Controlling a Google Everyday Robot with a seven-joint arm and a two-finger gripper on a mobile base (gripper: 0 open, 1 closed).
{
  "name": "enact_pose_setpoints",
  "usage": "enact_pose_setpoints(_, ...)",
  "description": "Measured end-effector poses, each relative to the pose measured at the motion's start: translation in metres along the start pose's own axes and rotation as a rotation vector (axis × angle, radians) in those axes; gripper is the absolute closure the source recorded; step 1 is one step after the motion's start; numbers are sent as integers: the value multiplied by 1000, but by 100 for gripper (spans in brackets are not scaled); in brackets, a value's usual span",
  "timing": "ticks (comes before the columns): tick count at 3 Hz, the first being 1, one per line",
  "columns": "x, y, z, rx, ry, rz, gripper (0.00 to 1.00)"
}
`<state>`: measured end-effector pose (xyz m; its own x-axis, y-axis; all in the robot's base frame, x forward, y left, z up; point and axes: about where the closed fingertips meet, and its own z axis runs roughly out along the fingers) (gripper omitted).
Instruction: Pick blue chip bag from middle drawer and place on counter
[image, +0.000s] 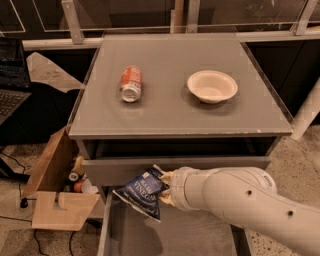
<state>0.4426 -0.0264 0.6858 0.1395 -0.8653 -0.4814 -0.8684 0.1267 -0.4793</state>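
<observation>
The blue chip bag (142, 192), dark navy with white "VINEGAR" lettering, hangs tilted above the open middle drawer (131, 235), in front of the drawer front above it. My gripper (164, 189) at the end of the white arm reaches in from the right and is shut on the bag's right end. The bag is lifted off the drawer's grey floor. The counter (170, 95) lies above and behind, flat and grey.
An orange soda can (131, 84) lies on its side at the counter's left. A white bowl (212, 86) stands at its right. A cardboard box (54, 192) with small items sits on the floor left of the cabinet. A laptop (11, 75) is at far left.
</observation>
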Motion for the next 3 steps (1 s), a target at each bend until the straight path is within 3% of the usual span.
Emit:
enact_pose_setpoints(1, -60, -19, -37, 93, -70, -71, 100)
enact_pose_setpoints(2, -103, -36, -74, 168, -99, -155, 100)
enact_pose_setpoints(3, -122, -60, -116, 256, -73, -238, 100)
